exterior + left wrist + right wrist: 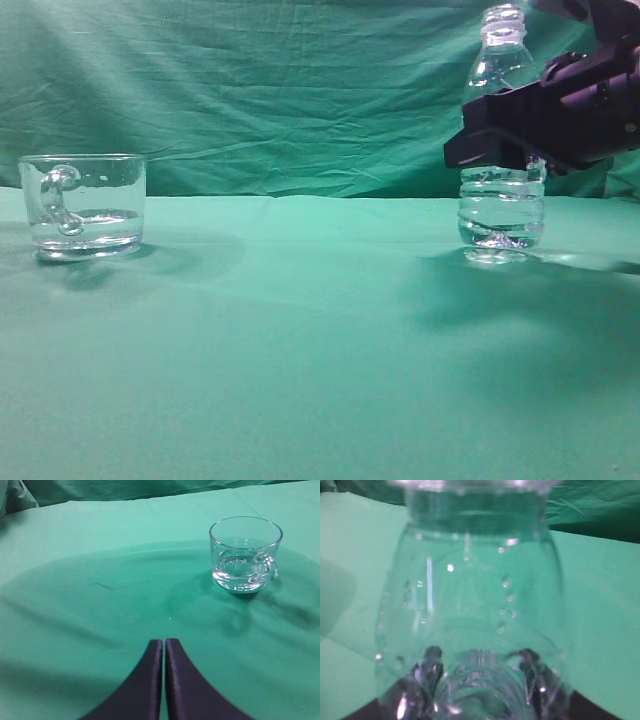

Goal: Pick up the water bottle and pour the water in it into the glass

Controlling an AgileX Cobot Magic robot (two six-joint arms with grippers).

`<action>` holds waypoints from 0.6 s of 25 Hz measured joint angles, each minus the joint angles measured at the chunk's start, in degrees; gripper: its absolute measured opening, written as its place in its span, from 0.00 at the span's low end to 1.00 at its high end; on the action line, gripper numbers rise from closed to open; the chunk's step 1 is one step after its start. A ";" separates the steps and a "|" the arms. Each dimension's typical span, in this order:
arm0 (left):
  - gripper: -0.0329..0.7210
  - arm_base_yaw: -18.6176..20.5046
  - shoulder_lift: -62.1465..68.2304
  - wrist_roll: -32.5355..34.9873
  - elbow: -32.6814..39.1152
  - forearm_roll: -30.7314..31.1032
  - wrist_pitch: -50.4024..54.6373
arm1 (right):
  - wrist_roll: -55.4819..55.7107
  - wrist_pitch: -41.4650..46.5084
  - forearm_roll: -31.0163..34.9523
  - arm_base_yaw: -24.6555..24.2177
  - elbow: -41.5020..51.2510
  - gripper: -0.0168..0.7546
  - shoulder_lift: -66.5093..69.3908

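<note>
**Helper:** What's the biggest thing you can see?

**Me:** The wrinkled green cloth over the table (pixel 300 350). It fills all three of my views. Only the exterior view shows both task things at once.

**Helper:** Where are they?

**Me:** The tall clear plastic water bottle with no cap (pixel 502 140) stands upright on the right side. The short wide clear glass mug with a curved handle (pixel 84 205) sits far to the left, well apart from it.

**Helper:** Is there liquid?

**Me:** Yes, clear water (pixel 500 212) fills the bottle's ribbed lower part. The mug has a little at the bottom too.

**Helper:** And my right arm?

**Me:** The dark right gripper (pixel 510 135) reaches in from the right and wraps the bottle's middle, squeezing it. Its wrist view shows only the bottle (pixel 475 610) very close and blurry, with dark fingers (pixel 432 667) pressed on each side.

**Helper:** The left one?

**Me:** It's missing from the exterior view. The left wrist view shows the left gripper (pixel 164 647) with its two dark fingers pressed together, holding nothing, above the cloth. The mug (pixel 245 555) stands ahead and to the right.
</note>
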 joint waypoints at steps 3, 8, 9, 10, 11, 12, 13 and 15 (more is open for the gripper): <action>0.04 0.00 0.00 0.00 0.00 0.00 0.00 | 0.00 0.00 -1.32 0.00 -0.09 0.44 0.00; 0.04 0.00 0.00 0.00 0.00 0.00 0.00 | 0.00 0.22 -1.57 0.19 -0.09 0.44 0.00; 0.04 0.00 0.00 0.00 0.00 0.00 0.00 | 0.00 0.44 -1.57 0.22 -0.09 0.44 0.05; 0.04 0.00 0.00 0.00 0.00 0.00 0.00 | 0.00 0.44 -1.57 0.48 -0.09 0.52 0.14; 0.04 0.00 0.00 0.00 0.00 0.00 0.00 | 0.00 0.44 -1.57 0.59 -0.09 0.56 0.29; 0.04 0.00 0.00 0.00 0.00 0.00 0.00 | 0.00 0.01 -1.57 0.69 -0.09 0.61 0.44; 0.04 0.00 0.00 0.00 0.00 0.00 0.00 | 0.00 0.00 -1.57 0.82 -0.09 0.67 0.60; 0.04 0.00 0.00 0.00 0.00 0.00 0.00 | 0.00 0.00 -1.46 0.82 -0.09 0.77 0.62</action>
